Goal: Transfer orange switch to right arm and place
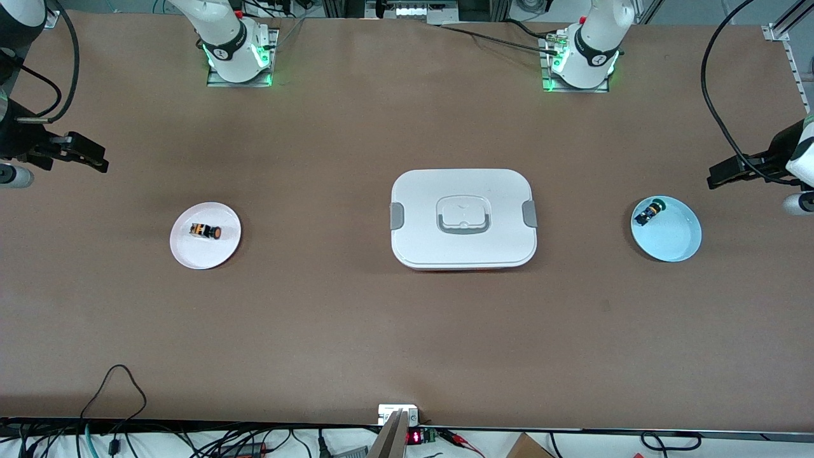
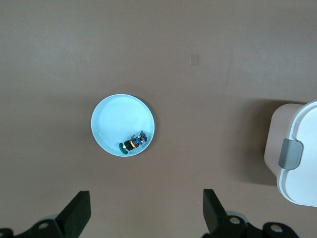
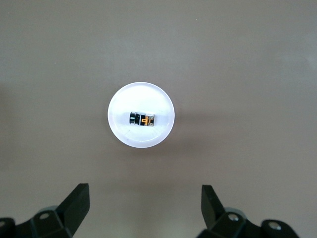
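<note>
One orange switch (image 1: 205,231) on round white plate (image 1: 184,252), toward right arm's end from rounded white plastic box (image 1: 463,254). Right gripper (image 3: 143,210) and left gripper (image 2: 146,215) both spread wide, holding nothing.

A lidded white container (image 1: 463,219) occupies the centre of the tabletop (image 1: 407,331), between a white plate (image 1: 224,249) and a light-blue plate (image 1: 675,245); bare tabletop separates all three, leaving wide passage around each.

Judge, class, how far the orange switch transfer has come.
The orange switch lies on the white plate at the right arm's end. The left gripper and right gripper hang open, holding nothing. This fits placement finished, or a layout where the switch began there.
</note>
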Robot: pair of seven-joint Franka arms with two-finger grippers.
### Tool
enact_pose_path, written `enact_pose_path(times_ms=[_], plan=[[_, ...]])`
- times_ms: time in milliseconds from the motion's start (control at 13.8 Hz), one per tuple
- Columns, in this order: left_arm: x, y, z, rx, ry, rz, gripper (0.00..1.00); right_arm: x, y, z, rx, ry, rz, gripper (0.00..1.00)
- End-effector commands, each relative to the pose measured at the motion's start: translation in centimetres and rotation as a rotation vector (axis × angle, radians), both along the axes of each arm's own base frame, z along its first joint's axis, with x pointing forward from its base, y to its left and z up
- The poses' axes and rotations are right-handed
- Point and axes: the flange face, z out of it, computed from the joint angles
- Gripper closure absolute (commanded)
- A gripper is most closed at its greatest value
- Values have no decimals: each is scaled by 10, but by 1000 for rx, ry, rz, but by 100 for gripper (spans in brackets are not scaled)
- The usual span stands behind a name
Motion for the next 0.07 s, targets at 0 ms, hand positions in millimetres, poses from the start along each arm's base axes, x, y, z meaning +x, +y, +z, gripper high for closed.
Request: enact_pose_path(times_ms=[0], plan=[[-5, -1, 5, -14, -10, 7, 0, 3, 0, 5, -3, -7, 13, 0]])
